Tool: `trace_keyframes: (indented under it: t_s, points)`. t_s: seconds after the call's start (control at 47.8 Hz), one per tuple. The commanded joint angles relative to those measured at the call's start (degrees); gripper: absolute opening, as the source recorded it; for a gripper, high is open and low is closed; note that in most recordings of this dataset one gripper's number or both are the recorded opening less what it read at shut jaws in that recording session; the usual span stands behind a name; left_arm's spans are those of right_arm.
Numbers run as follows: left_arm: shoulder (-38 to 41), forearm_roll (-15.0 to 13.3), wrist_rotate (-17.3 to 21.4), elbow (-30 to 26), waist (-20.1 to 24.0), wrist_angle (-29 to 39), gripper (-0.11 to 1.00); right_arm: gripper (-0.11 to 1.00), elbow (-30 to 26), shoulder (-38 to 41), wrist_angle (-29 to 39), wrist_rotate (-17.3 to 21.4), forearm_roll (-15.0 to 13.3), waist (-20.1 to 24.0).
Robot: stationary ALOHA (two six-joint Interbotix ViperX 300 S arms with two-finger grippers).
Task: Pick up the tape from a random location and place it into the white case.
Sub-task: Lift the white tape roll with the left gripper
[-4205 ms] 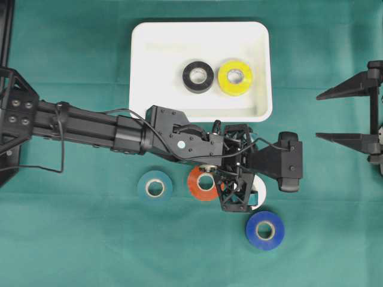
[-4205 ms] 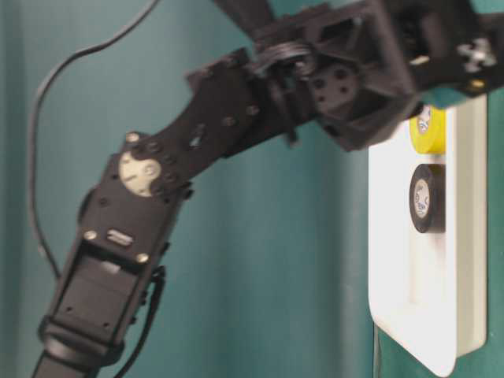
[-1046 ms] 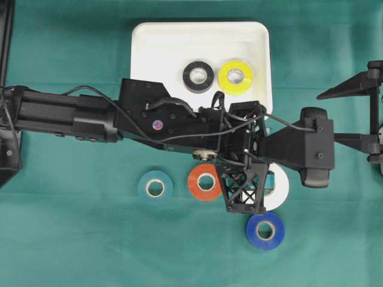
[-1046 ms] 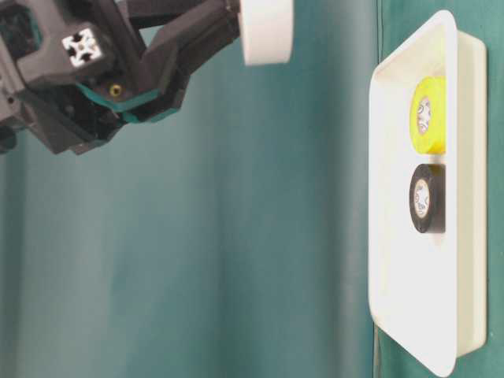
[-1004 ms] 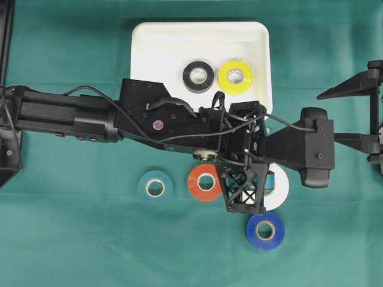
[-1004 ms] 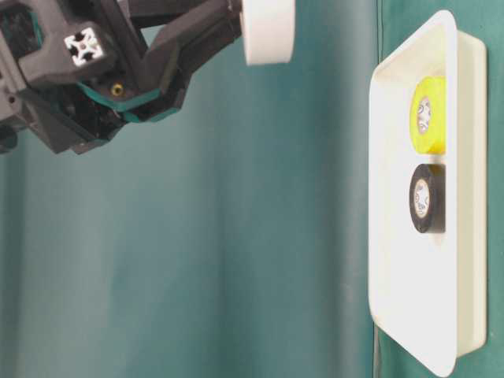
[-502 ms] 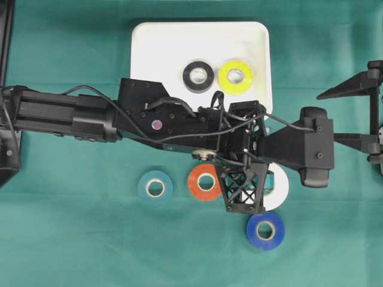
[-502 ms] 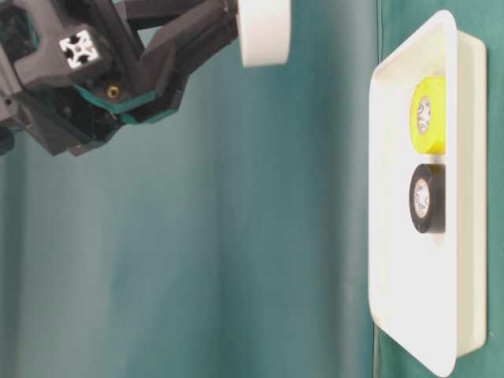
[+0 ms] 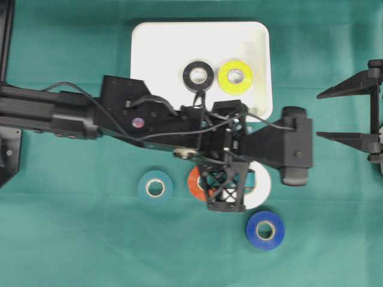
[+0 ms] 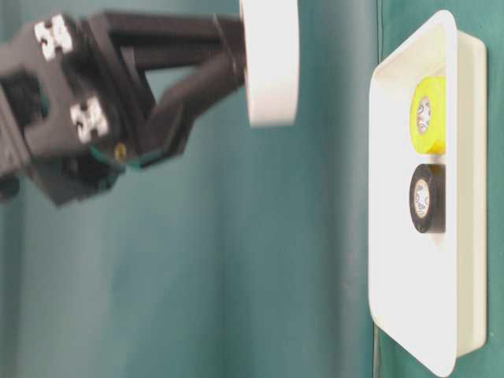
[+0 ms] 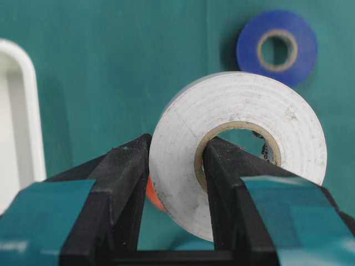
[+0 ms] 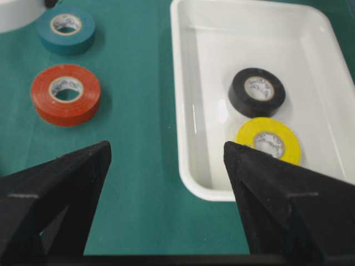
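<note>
My left gripper (image 11: pixel 175 158) is shut on a white tape roll (image 11: pixel 238 149), one finger outside the roll and one inside its core. The roll (image 9: pixel 260 186) hangs above the green cloth in front of the white case (image 9: pixel 139 72), well off the table in the table-level view (image 10: pixel 270 63). Inside the case lie a black tape roll (image 9: pixel 198 75) and a yellow tape roll (image 9: pixel 234 77). My right gripper (image 9: pixel 347 113) stands open at the right edge, nothing between its fingers (image 12: pixel 66 183).
On the cloth lie a teal roll (image 9: pixel 155 185), an orange roll (image 9: pixel 195 179) partly under my left wrist, and a blue roll (image 9: pixel 264 229). The left arm stretches across the middle, just in front of the case's near rim (image 12: pixel 183 111).
My left arm has shifted left in the overhead view with the white roll still in its grip; the roll now looks larger in the table-level view. The right arm has not moved.
</note>
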Motion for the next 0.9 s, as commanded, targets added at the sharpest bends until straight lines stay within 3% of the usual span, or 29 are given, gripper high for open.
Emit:
trace_keyframes:
  t_s: [0.0,0.586,0.879]
  points:
    - [-4.66,0.18,-0.09,1.58,-0.35,-1.58,0.25,0.82,-1.58,0.44,-0.18,0.09,-0.09,-0.09]
    - [-22.85,-0.26,-0.26,26.54,-0.35,-8.26,0.25,0.82,-2.37,0.44,-0.18,0.18,-0.09,-0.09]
    - [-29.27,-0.35,-0.26,34.45,-0.35,-8.26,0.25,0.82,-2.37,0.53,-0.18,0.09,-0.09,-0.09]
